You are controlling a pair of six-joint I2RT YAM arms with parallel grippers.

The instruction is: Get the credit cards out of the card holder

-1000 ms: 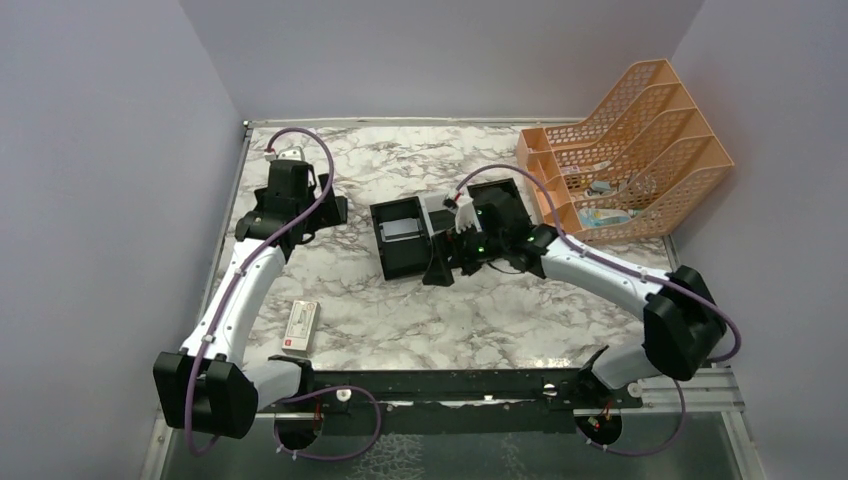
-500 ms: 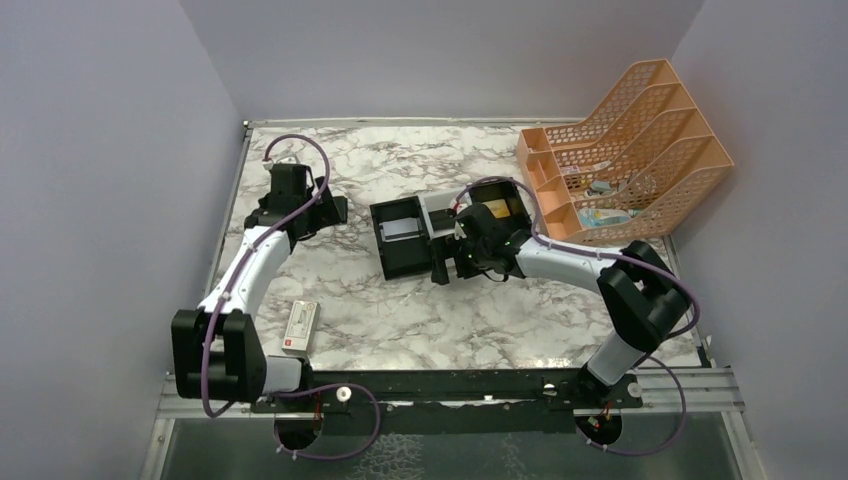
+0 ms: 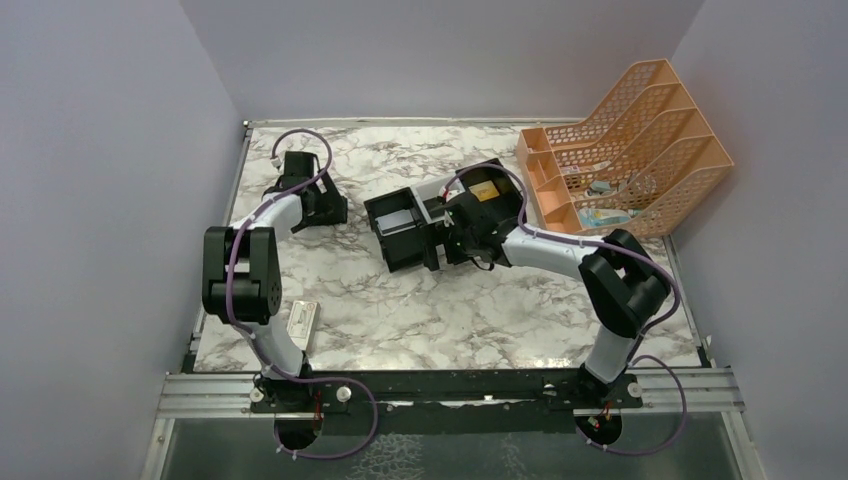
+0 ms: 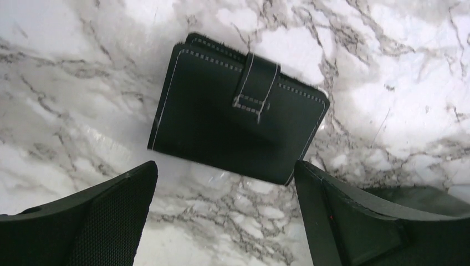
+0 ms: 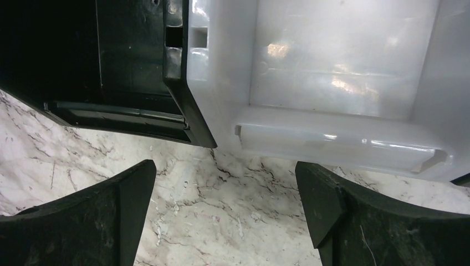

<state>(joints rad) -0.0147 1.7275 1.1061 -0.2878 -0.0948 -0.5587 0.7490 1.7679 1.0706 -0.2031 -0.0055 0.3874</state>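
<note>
The card holder (image 4: pixel 238 133) is a black stitched wallet lying shut on the marble, its strap tab fastened. My left gripper (image 4: pixel 224 183) hangs open just short of its near edge, touching nothing; from above the left gripper (image 3: pixel 325 207) covers most of the holder. My right gripper (image 5: pixel 224 177) is open over bare marble at the near rim of the black-white-black tray (image 5: pixel 332 138). In that tray (image 3: pixel 405 266), a silver-grey credit card (image 3: pixel 400 222) lies in the left black compartment and a gold-tan credit card (image 3: pixel 487 188) in the right black one.
A white box with a red mark (image 3: pixel 302 325) lies near the front left. An orange mesh file rack (image 3: pixel 630 150) stands at the back right. Walls close in the left, back and right sides of the table.
Both arms have reached forward and down. The left gripper came down by the card holder. The right wrist shifted left, uncovering the gold-tan card, and the tray turned slightly.
</note>
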